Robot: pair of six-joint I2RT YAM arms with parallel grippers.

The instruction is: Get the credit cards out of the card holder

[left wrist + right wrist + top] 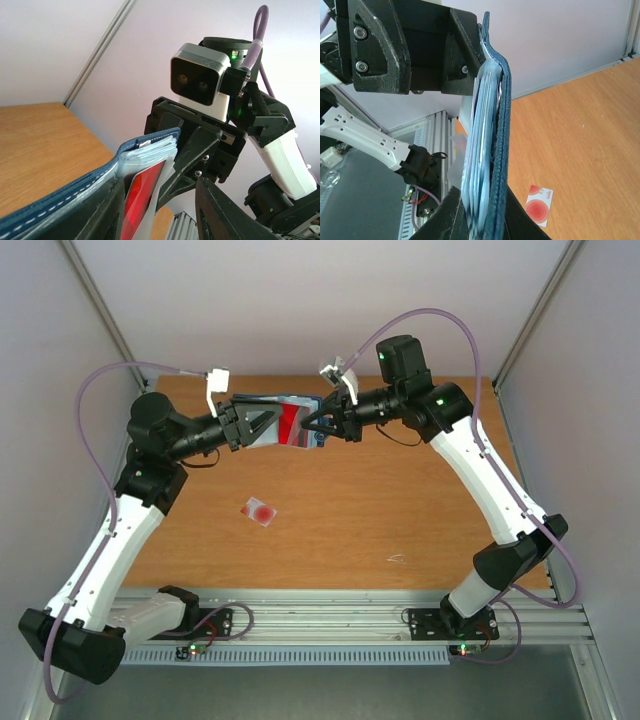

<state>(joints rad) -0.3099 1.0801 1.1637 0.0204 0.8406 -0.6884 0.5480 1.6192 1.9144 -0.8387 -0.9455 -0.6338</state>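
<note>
Both arms wear smooth white shells over their long links, joined by rounded black joint housings. The left arm [110,550] fills the left of the top view, the right arm [495,490] the right. A lilac cable [90,405] loops off the left one, and a second lilac cable [455,325] off the right. Small green lights [383,353] glow on the right arm's black housings. The left end effector [268,426] and right end effector [318,428] are matt black with open triangular ribs. At upper left of the right wrist view, silver screws [360,33] sit in a black block. A black-faced, two-lens camera [199,80] on a white block shows at upper centre of the left wrist view.
</note>
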